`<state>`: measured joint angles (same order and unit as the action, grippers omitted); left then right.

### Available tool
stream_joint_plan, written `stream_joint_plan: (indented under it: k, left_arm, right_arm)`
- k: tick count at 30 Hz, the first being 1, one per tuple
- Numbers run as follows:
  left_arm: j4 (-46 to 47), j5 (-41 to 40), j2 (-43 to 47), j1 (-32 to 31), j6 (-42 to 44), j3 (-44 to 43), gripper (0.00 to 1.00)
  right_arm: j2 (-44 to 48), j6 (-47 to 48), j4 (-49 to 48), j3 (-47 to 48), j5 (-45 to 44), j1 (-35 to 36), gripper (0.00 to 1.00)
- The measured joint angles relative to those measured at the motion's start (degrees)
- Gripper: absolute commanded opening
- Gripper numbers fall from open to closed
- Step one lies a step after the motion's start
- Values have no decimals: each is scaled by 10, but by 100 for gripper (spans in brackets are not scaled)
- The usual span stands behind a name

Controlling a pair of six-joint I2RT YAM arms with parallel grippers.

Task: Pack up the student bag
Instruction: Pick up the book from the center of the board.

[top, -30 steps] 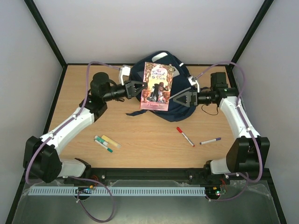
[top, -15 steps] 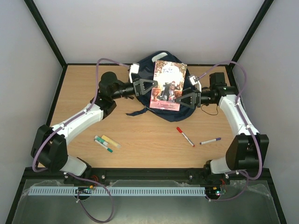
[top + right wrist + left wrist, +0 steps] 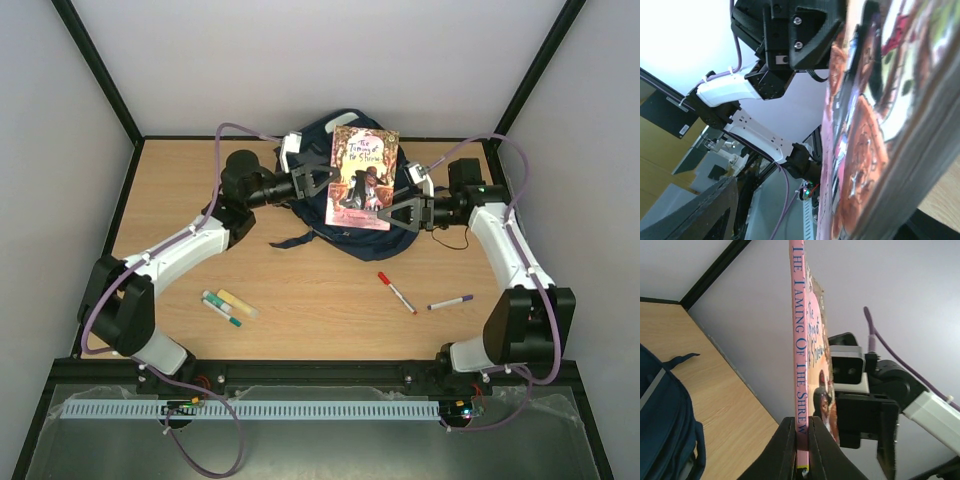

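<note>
Toward the near left corner of the bench [image 3: 310, 320] a green pen [image 3: 221, 309] and a yellow highlighter [image 3: 238, 303] lie side by side, touching or nearly so.

The left gripper [image 3: 322, 183] reaches toward the middle of the far edge. Its fingers are pinching a pink-spined book [image 3: 363, 178] low on the spine; the left wrist view shows both fingers [image 3: 787, 450] pressed against the spine [image 3: 800, 390]. The book is held up off the bench, its cover facing the top camera.

The student bag [image 3: 345, 240] lies on the bench at the middle of the far edge, directly under the book, with a dark strap trailing toward the near left. In the left wrist view a part of the bag [image 3: 660, 415] sits on the wood below the gripper.

The right gripper [image 3: 403, 213] meets the book at its lower right corner. Its fingers are spread: the right wrist view shows one finger [image 3: 705, 210] standing clear of the cover [image 3: 860, 150], and the other is mostly hidden behind the page edge.

Nearer the near right corner, a red pen [image 3: 397, 292] lies at a slant, and a purple pen [image 3: 450, 301] lies just beside it, apart.
</note>
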<state>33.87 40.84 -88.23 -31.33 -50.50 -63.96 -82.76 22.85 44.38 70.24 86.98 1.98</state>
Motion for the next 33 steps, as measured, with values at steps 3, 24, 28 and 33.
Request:
stream_joint_plan:
  k: [3,24,28,33]
  left_arm:
    - [-16,-10,0,0,10,0,2]
    - [-34,-47,11,-18,33,11,2]
    - [-30,-49,11,-19,26,17,2]
    - [-30,-52,10,-21,24,17,18]
  right_arm:
    - [20,-33,-23,-8,0,0,56]
    - [34,-331,-251,-53,-107,0,27]
    - [27,-337,-253,-42,-102,0,8]
    - [25,-342,-255,-40,-107,0,1]
